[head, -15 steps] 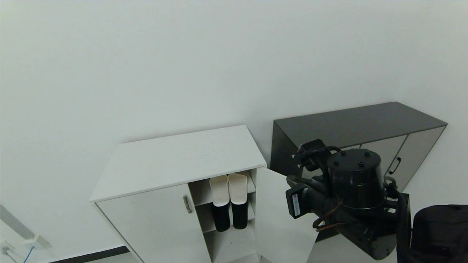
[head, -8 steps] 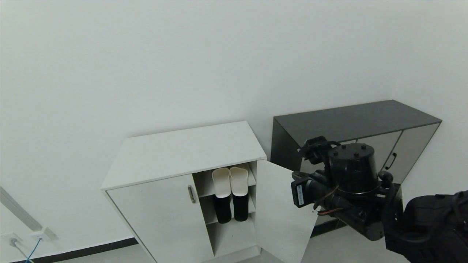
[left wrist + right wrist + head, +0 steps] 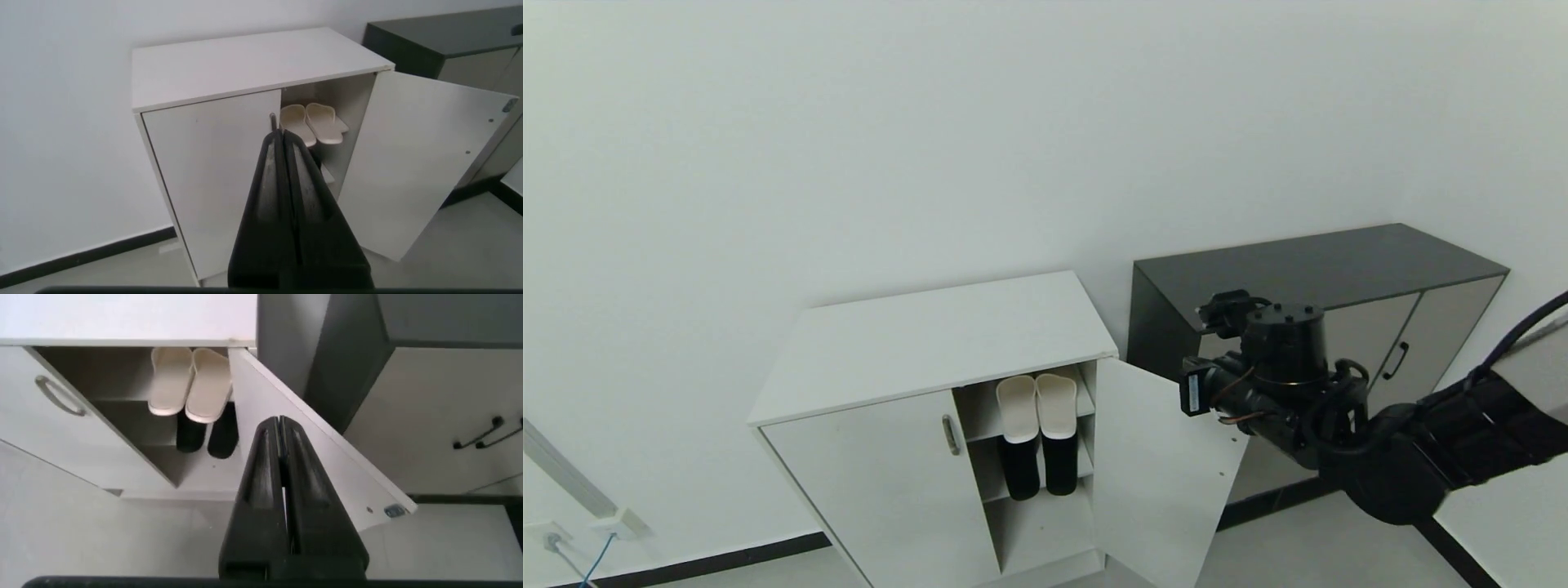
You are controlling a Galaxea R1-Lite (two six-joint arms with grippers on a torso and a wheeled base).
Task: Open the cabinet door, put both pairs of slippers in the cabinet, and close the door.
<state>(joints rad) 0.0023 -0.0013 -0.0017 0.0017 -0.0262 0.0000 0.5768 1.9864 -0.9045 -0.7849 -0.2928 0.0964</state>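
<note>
My right arm has stretched farther out to the open cabinet door [image 3: 1160,474], at 3 o'clock of the cabinet [image 3: 931,343]. The right gripper [image 3: 282,425] and left gripper [image 3: 282,135] are pinched together, empty. The white slippers [image 3: 1037,407] and black slippers [image 3: 1037,467] are inside on shelves, so I judge only closing remains.

White cabinet [image 3: 931,343] stands with right door [image 3: 1160,474] swung wide open and left door [image 3: 882,490] shut; inside, white slippers [image 3: 1037,404] lie paired on the upper shelf [image 3: 977,426], black slippers [image 3: 1039,469] directly beneath.
</note>
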